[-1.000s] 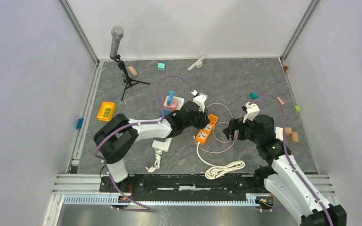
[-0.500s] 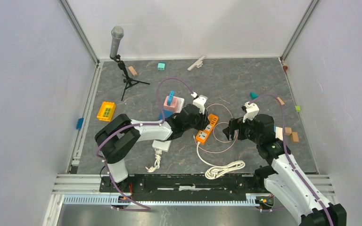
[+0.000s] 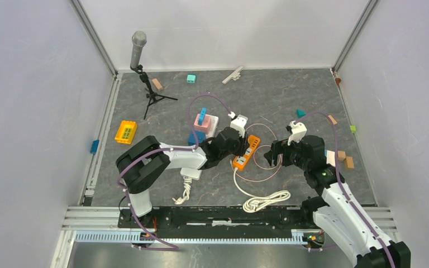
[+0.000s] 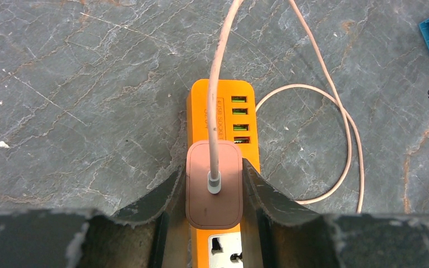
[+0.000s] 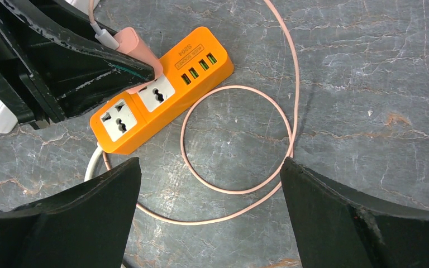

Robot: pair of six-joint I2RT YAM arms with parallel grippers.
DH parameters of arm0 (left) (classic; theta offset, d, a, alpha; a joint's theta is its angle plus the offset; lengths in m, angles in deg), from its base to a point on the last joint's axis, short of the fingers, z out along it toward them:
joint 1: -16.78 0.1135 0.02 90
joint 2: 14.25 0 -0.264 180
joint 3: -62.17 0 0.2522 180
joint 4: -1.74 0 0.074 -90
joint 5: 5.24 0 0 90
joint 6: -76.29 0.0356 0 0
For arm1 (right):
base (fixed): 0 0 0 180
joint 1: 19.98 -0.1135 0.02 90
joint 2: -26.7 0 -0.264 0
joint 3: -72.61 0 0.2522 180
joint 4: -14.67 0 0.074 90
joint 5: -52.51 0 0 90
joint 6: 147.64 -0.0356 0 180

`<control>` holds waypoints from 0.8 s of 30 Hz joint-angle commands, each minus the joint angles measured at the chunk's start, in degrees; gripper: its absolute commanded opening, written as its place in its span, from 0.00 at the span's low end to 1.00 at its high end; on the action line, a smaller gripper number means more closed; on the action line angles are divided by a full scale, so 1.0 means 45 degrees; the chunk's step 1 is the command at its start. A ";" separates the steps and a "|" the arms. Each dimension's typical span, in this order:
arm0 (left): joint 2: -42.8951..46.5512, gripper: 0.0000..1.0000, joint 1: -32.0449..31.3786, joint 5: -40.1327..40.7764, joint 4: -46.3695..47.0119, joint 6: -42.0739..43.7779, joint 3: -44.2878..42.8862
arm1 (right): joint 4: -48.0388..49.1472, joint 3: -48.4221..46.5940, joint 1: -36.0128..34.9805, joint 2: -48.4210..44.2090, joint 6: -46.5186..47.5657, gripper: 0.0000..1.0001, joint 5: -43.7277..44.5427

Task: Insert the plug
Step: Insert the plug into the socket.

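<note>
My left gripper (image 4: 214, 170) is shut on a pink plug (image 4: 214, 184) and holds it upright over the orange power strip (image 4: 223, 106), at the socket beside the USB ports. In the right wrist view the plug (image 5: 134, 44) sits just above the strip (image 5: 162, 92), and that socket's holes show. The plug's pink cable (image 5: 234, 87) loops on the floor. My right gripper (image 5: 210, 162) is open and empty above that loop, right of the strip (image 3: 244, 153). In the top view the left gripper (image 3: 233, 146) hides the plug.
A white adapter with a cord (image 3: 191, 171) lies left of the strip, and the strip's white coiled cord (image 3: 265, 201) lies near the front. A pink block with a blue piece (image 3: 204, 121), a microphone stand (image 3: 145, 72), a yellow brick (image 3: 125, 132) and small blocks (image 3: 343, 159) are scattered around.
My left gripper, with the plug in it, has barely moved over the strip. The right arm has not moved.
</note>
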 commanded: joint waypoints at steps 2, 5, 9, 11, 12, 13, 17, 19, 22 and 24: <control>-0.0598 0.02 -0.0571 0.0599 -0.0411 0.0919 0.0373 | 0.0302 -0.0514 0.0027 -0.0046 0.0128 0.98 -0.0155; -0.0685 0.02 -0.0722 0.0684 -0.0319 0.0808 0.0590 | 0.0297 -0.0533 0.0036 -0.0053 0.0132 0.98 -0.0153; -0.0945 0.02 -0.0827 0.0693 0.0001 0.0538 0.0920 | 0.0310 -0.0552 0.0048 -0.0078 0.0117 0.98 -0.0134; -0.1152 0.02 -0.0893 0.0673 0.0076 0.0457 0.0982 | 0.0315 -0.0599 0.0049 -0.0078 0.0077 0.98 -0.0101; -0.1246 0.02 -0.0940 0.0687 0.0157 0.0386 0.1036 | 0.0299 -0.0621 0.0051 -0.0090 0.0042 0.98 -0.0099; -0.1354 0.02 -0.0970 0.0716 0.0253 0.0329 0.1076 | 0.0296 -0.0657 0.0061 -0.0114 0.0014 0.98 -0.0098; -0.1754 0.02 -0.1084 0.0820 0.0424 0.0035 0.1246 | 0.0399 -0.0631 0.0040 -0.0260 -0.0174 0.98 -0.0226; -0.2013 0.02 -0.1134 0.0820 0.0453 -0.0037 0.1257 | 0.0432 -0.0648 0.0045 -0.0247 -0.0217 0.98 -0.0252; -0.2404 0.02 -0.1201 0.0765 0.0376 -0.0074 0.1097 | 0.0471 -0.0688 0.0048 -0.0242 -0.0217 0.98 -0.0250; -0.2675 0.02 -0.1251 0.0832 0.0048 -0.0022 0.0796 | 0.0458 -0.0744 0.0068 -0.0282 -0.0233 0.98 -0.0217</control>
